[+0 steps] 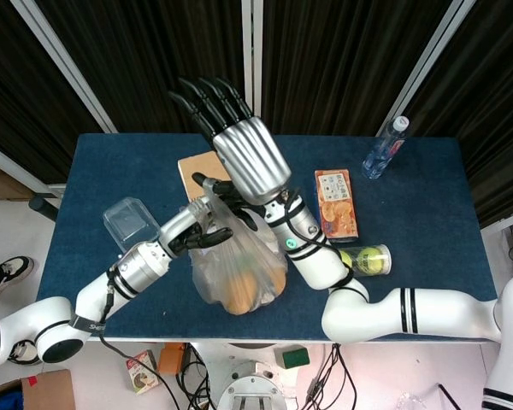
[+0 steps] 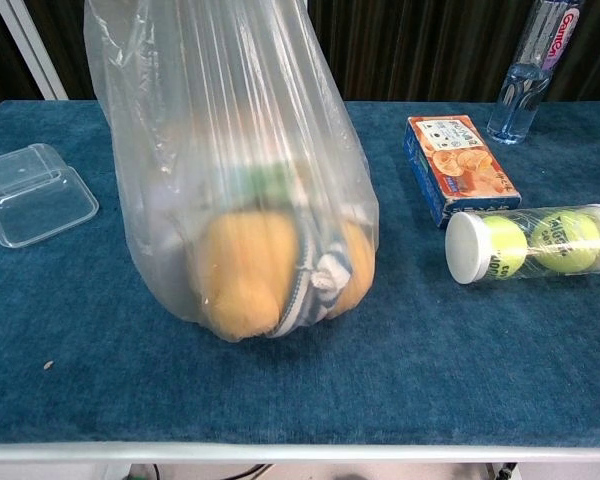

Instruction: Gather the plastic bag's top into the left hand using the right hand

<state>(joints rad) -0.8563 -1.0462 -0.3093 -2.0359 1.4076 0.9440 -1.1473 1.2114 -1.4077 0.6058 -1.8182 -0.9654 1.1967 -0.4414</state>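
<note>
The thin, clear, glossy plastic bag [image 2: 230, 170] is creased into long folds under the right hand [image 1: 246, 162], whose ribbed silver shell shines like metal above matt black fingers [image 1: 207, 98]. The dark blue cloth-covered surface [image 2: 430, 360] looks matt and napped, while the clear plastic tube of yellow tennis balls [image 2: 535, 243] beside it is smooth and shiny.

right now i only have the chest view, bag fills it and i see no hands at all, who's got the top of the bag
Observer: In the head view the left hand grips the gathered top of the plastic bag.
Operator: and my right hand
Observer: The right hand is raised above the bag's top, fingers spread and pointing away from the robot, holding part of the bag's top on its thumb.
Operator: anything behind the bag i can't see
Observer: A brown cardboard piece lies on the table just behind the bag, partly hidden by the right hand.
</note>
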